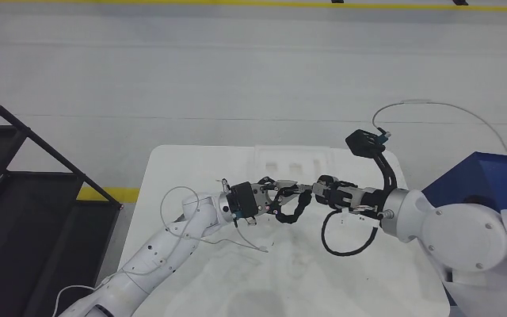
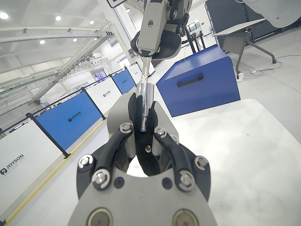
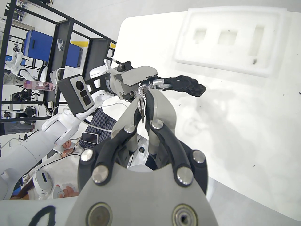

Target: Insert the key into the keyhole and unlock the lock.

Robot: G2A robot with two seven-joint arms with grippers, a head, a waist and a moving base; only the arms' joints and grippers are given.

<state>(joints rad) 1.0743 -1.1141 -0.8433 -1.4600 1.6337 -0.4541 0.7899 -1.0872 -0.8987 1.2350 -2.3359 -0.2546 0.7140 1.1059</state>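
My left gripper (image 2: 141, 103) is shut on a chrome lock cylinder (image 2: 145, 97) with a black braided cable (image 3: 188, 86) hanging from it. My right gripper (image 3: 143, 95) is shut on the head of a silver key (image 2: 145, 71), with spare keys on a ring (image 3: 141, 106) dangling between its fingers. The key's blade points into the end of the cylinder and its tip sits at or in the keyhole. Both grippers meet above the middle of the white table (image 1: 261, 277), the left gripper (image 1: 268, 194) facing the right gripper (image 1: 307, 190), and the cable (image 1: 297, 210) loops below them.
A white foam tray (image 1: 293, 162) with several recesses lies at the table's far edge. A blue cabinet (image 1: 479, 178) stands off the table's right side and a black rack (image 1: 32, 206) off its left side. A thin white wire (image 1: 238, 242) lies by the left arm.
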